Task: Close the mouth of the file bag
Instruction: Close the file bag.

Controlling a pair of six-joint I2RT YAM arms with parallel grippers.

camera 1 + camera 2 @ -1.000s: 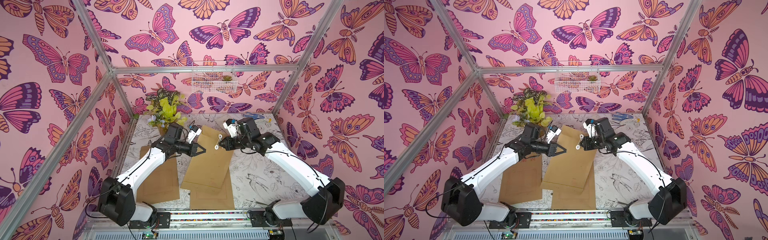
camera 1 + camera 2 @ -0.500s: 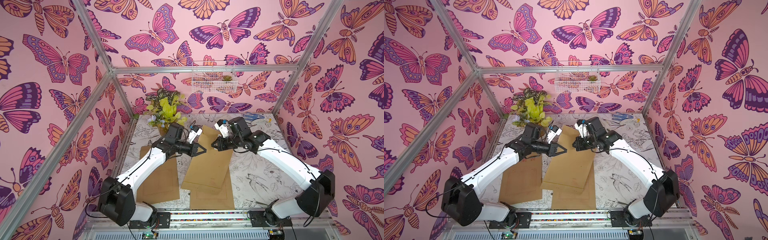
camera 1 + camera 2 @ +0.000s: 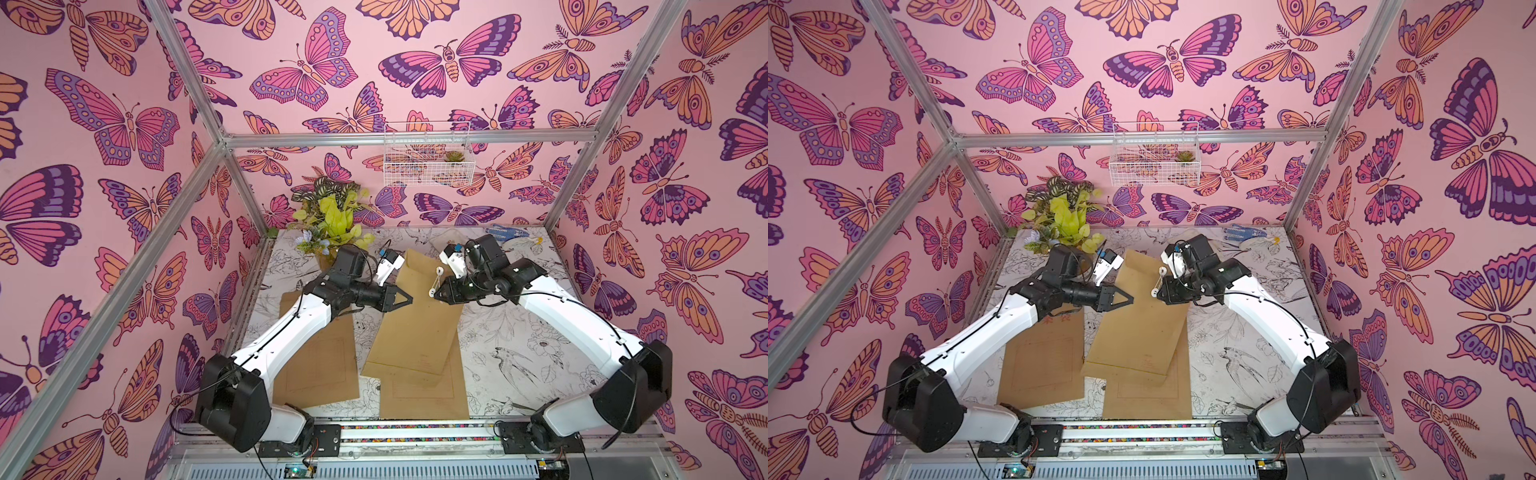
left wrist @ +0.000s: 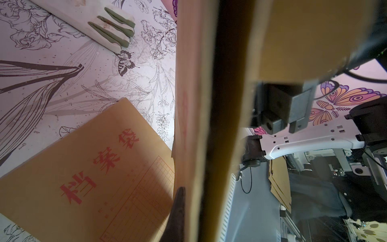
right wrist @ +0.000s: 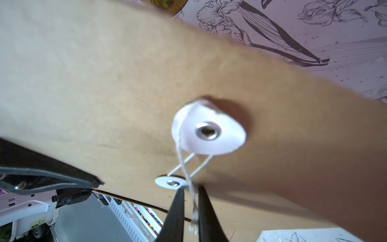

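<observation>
Noting in both top views file bag [image 3: 415, 332] at frame centre, left gripper [image 3: 409, 298] clamped on its left edge, right gripper [image 3: 433, 295] at string [image 3: 434, 283]; left wrist, file bag [image 4: 192, 104] edge gripped; right wrist, fingers [image 5: 173, 215] slightly apart, string [image 5: 193, 205] between.

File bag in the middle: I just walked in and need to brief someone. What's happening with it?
The left gripper is shut on a side edge of the tilted file bag, holding that end raised. The right gripper is at the closure: the string runs between both white discs, and its loose end hangs between the slightly parted jaws.
</observation>
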